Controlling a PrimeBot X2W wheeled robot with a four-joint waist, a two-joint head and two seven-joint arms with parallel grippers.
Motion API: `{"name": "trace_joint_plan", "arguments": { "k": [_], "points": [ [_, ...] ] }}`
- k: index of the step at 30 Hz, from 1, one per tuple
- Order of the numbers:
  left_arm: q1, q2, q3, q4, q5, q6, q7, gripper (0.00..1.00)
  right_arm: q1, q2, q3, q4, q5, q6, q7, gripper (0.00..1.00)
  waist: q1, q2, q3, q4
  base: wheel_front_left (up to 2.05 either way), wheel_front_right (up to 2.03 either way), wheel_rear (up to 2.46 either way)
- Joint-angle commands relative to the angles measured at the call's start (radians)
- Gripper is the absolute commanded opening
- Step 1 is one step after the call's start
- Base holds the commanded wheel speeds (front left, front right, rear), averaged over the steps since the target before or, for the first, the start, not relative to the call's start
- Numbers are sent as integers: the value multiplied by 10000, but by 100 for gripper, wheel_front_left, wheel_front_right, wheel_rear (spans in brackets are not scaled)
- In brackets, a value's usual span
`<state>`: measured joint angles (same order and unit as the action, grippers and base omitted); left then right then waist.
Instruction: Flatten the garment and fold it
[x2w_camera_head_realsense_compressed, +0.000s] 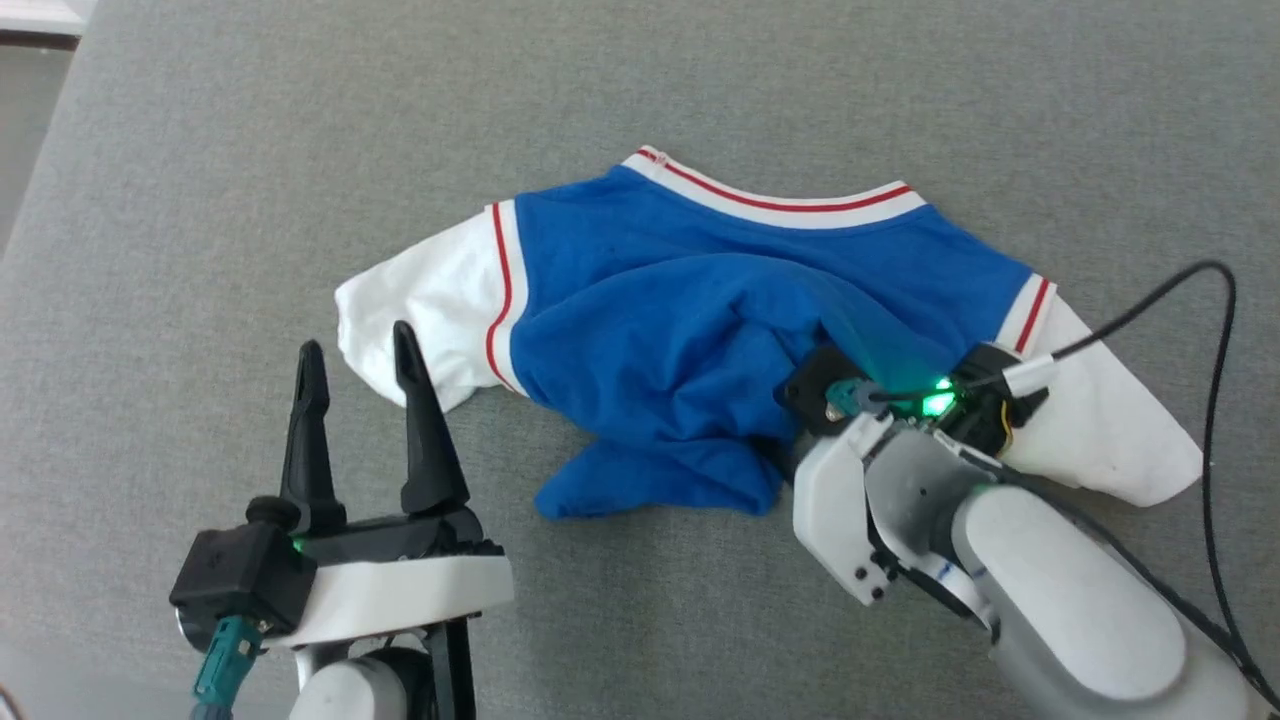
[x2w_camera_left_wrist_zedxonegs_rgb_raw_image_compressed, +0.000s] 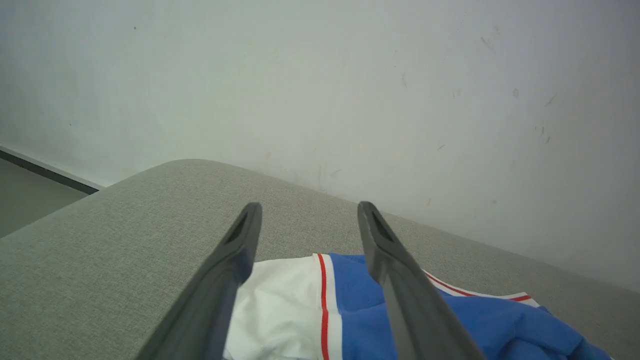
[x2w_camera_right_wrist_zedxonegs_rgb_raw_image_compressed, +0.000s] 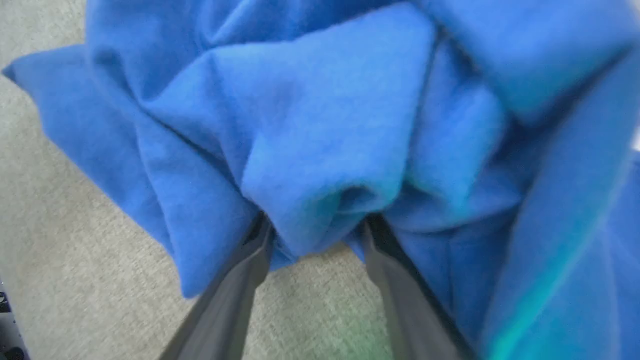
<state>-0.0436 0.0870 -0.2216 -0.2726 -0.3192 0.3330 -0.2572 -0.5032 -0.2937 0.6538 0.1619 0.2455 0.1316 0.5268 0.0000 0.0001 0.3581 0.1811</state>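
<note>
With left fingers (x2w_camera_head_realsense_compressed: 425, 420) open and empty, right fingers (x2w_camera_right_wrist_zedxonegs_rgb_raw_image_compressed: 235, 295) open astride a bunched shirt (x2w_camera_head_realsense_compressed: 650, 260) fold risk pinching several layers.

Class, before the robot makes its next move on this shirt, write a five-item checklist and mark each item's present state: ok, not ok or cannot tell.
1. Garment lies wholly on the grey surface: ok.
2. Garment flat: not ok, its blue body is bunched in folds.
3. Left gripper open, holding nothing, near the white sleeve: ok.
4. Right gripper placed for a pinch: ok, fingers apart astride a blue fold. How deep the tips reach: cannot tell, cloth hides them.
5. Black cable clear of the cloth: cannot tell, it loops close by the other sleeve.
</note>
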Motion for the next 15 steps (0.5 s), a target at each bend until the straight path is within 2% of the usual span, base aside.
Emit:
{"name": "trace_joint_plan", "arguments": {
  "k": [1,5,9,15],
  "points": [
    [-200,-101,65,84,81,-142,-45,100,-150,59,119,397,14,-9,-26,0,0,-1,78,87,0,0,0],
    [-231,-195,159,235,135,-290,-45,100,-171,75,-225,533,400,-9,-528,0,0,-1,23,0,0,0,0],
    [-159,-247,215,371,135,-442,-45,100,50,-368,-1006,92,859,-9,-778,0,0,-1,-189,-222,0,0,0],
    [9,-281,266,429,111,-616,-45,100,914,-2128,-2299,-1205,1598,-9,103,0,0,-1,-493,-620,0,0,0]
  ]
}}
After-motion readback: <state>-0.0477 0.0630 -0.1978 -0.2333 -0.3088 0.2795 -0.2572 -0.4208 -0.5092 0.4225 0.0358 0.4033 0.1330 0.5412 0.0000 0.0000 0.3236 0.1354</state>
